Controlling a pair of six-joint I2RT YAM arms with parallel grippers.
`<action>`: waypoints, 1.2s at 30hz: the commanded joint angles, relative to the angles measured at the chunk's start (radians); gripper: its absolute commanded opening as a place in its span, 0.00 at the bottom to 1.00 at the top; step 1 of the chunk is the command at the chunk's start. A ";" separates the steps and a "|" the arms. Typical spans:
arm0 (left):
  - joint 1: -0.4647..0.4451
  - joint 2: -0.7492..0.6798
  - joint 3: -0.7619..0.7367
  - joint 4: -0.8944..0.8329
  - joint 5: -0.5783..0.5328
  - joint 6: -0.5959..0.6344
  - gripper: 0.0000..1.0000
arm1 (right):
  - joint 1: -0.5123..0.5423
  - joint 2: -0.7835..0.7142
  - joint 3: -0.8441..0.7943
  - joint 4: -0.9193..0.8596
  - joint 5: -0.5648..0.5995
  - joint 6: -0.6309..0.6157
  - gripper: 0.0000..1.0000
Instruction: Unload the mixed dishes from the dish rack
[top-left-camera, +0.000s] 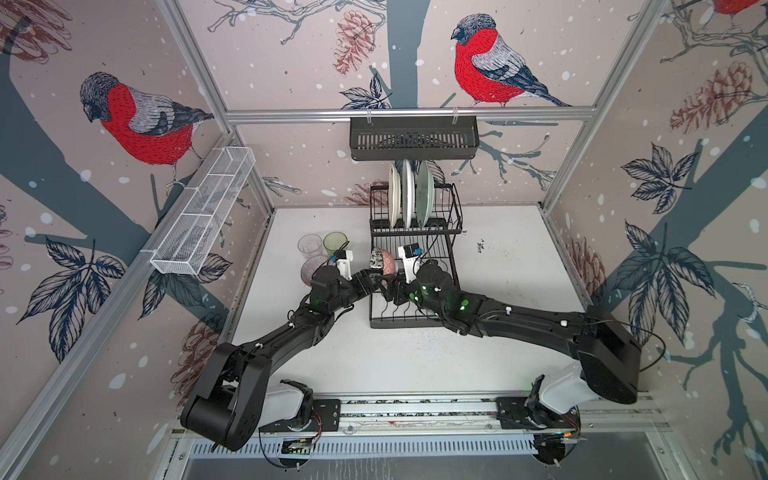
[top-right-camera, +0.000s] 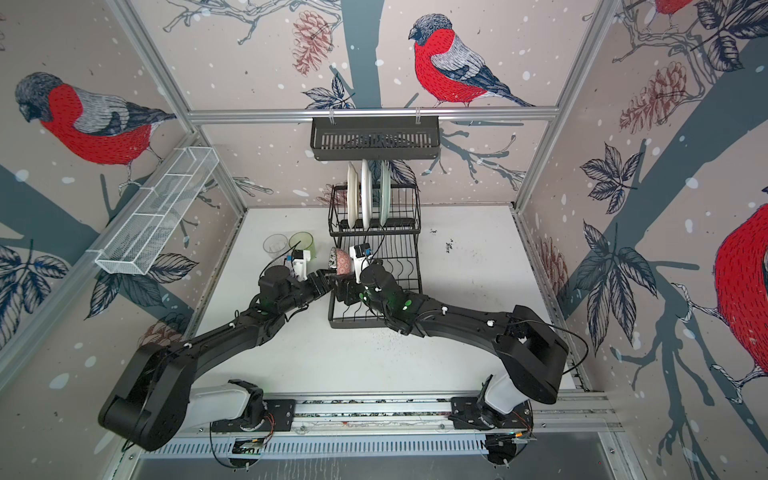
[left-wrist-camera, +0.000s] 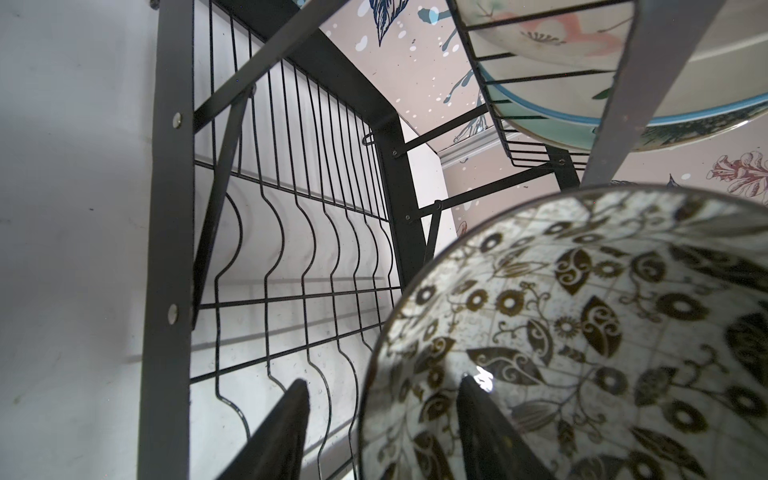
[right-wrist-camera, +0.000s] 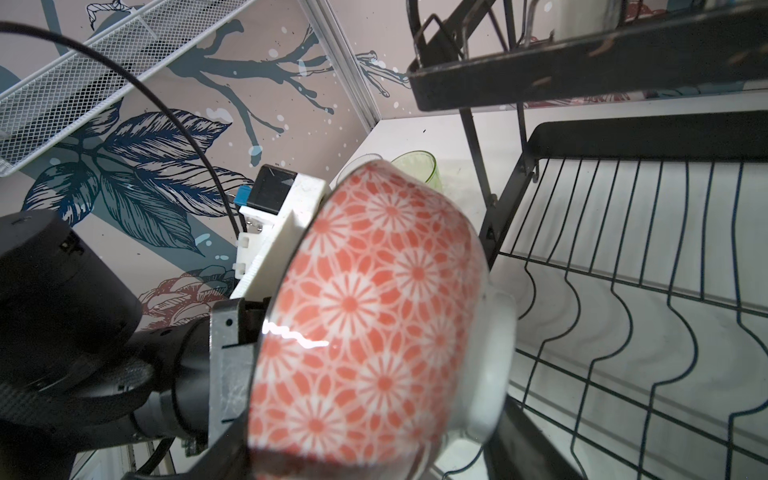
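Plates (top-left-camera: 409, 195) upright in upper tier of dish rack (top-left-camera: 395, 323), three abreast.

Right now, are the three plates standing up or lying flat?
Standing up. The three plates stand on edge, side by side, in the top level of the dish rack.

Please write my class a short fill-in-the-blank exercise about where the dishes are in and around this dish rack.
1. The upper level of the dish rack holds ___ plates standing on edge.
2. The clear glass and the green glass stand side by side on the ___.
3. The left gripper has one finger inside a patterned ___.

Missing words: three; table; bowl.
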 joint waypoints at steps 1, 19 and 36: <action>0.000 0.005 0.008 0.058 0.024 -0.013 0.49 | 0.002 0.006 0.016 0.082 -0.022 -0.021 0.54; 0.000 0.035 0.011 0.064 0.040 -0.019 0.02 | 0.003 0.020 0.015 0.065 0.004 -0.022 0.78; 0.001 -0.021 0.019 -0.024 -0.006 0.034 0.00 | 0.023 -0.041 -0.047 0.009 0.212 0.027 1.00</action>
